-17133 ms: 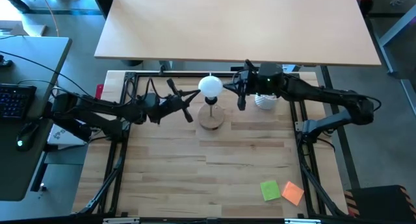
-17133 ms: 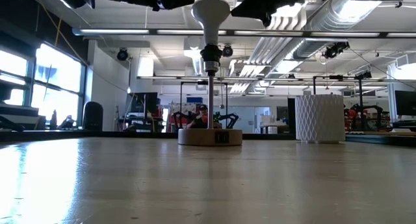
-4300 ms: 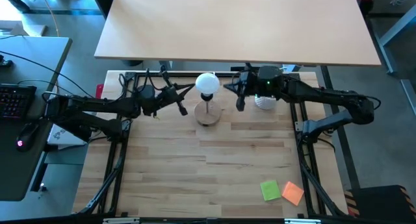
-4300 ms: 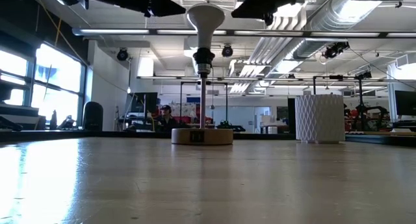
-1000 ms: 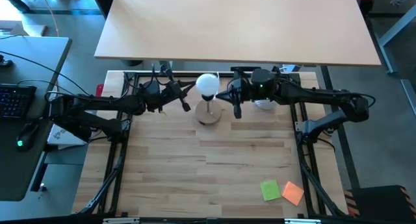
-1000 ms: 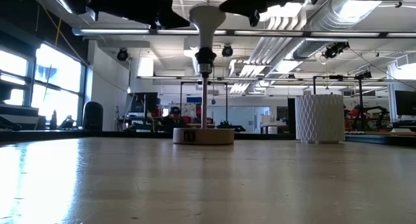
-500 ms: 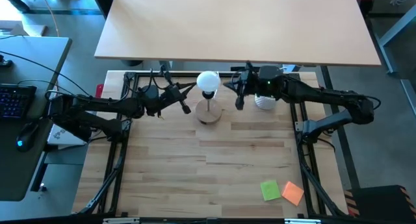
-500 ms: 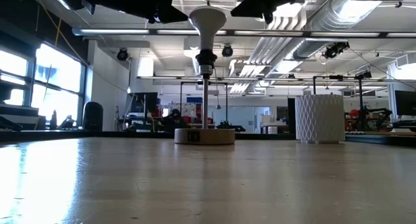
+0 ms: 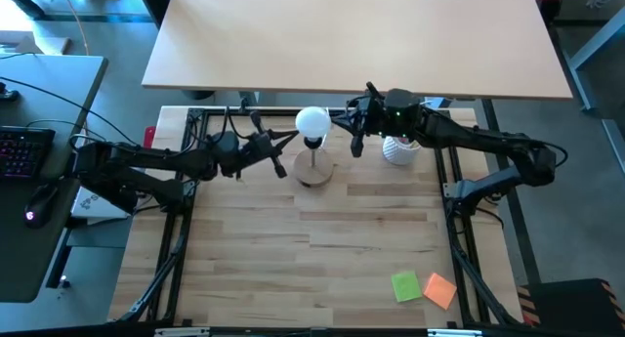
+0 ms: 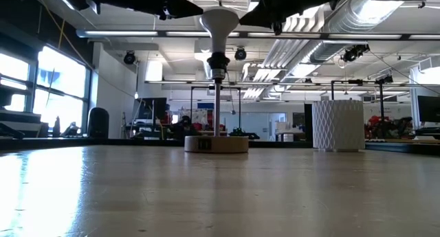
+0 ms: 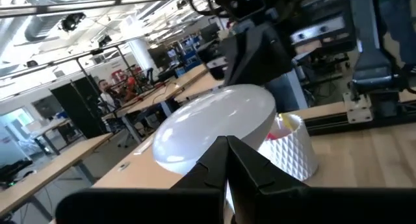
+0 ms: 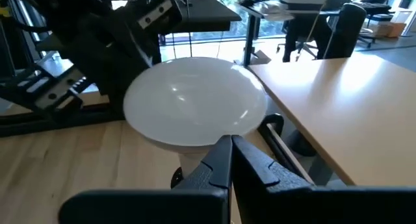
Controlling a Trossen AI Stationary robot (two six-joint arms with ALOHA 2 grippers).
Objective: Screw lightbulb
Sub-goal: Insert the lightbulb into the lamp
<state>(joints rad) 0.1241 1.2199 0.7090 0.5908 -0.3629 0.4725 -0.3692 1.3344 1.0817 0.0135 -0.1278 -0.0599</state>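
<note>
While both arms reach inward, each closed pincer, left (image 9: 280, 153) and right (image 9: 354, 134), flanks the lightbulb (image 9: 312, 123).

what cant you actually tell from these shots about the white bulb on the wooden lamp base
- Matte white round lightbulb, high view: its globe hides the screw end, so seating depth is unreadable.
- Low view: both grippers are cut off by the top edge.
- Round wooden lamp base, wrist views: hidden behind the globe and shut fingers.

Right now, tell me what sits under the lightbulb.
Under the lightbulb the low view shows a black socket on a thin stem, standing on a round wooden base. The bulb's screw end is hidden inside the socket.
</note>
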